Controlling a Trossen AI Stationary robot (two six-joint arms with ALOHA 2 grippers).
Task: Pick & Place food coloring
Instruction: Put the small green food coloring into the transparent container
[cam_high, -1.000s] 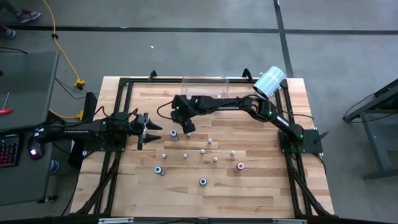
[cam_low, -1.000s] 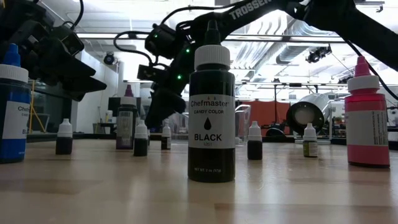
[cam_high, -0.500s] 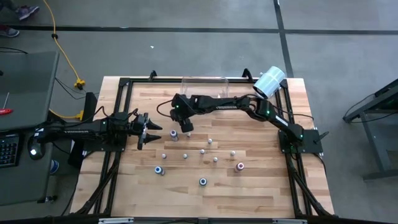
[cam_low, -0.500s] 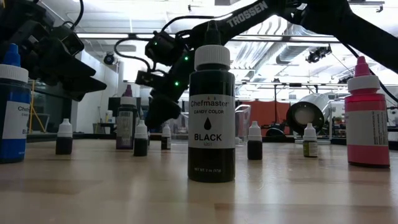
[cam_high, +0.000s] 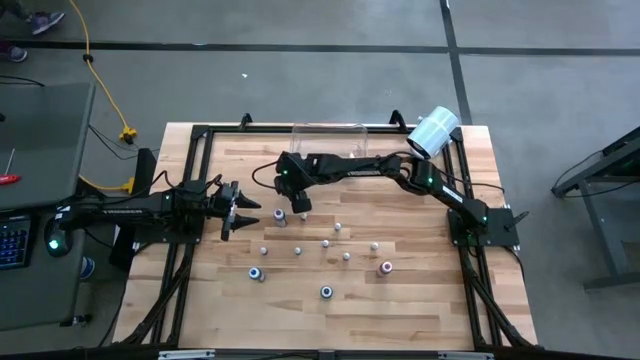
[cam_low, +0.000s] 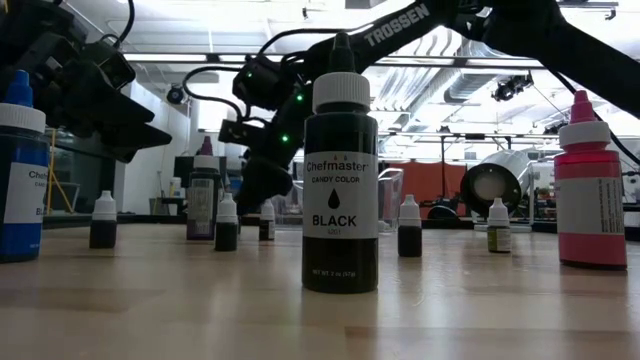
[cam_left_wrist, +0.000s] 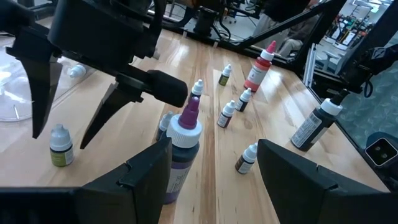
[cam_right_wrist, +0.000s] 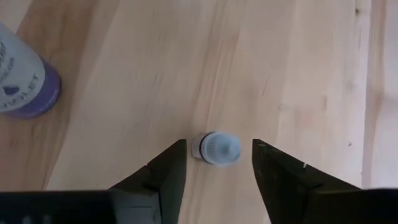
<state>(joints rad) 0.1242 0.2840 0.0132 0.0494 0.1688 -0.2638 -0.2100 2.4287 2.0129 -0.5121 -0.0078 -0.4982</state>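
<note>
Several food coloring bottles stand upright on the wooden table (cam_high: 400, 310). My right gripper (cam_right_wrist: 219, 144) reaches in from the right and points steeply down over a small white-capped bottle (cam_right_wrist: 214, 148). It is open, with one finger on each side of the cap and a narrow gap to each. In the left wrist view, that bottle (cam_left_wrist: 60, 144) stands just below the right gripper's fingers. A larger violet bottle (cam_high: 279, 215) stands beside it. My left gripper (cam_high: 243, 210) waits open at the table's left, holding nothing.
A clear bin (cam_high: 328, 132) stands at the far edge and a white paper roll (cam_high: 435, 132) at the far right corner. Larger bottles stand nearer: black (cam_low: 340, 170), pink (cam_low: 590, 190), blue (cam_low: 20, 170). Small bottles (cam_high: 338, 227) are scattered mid-table.
</note>
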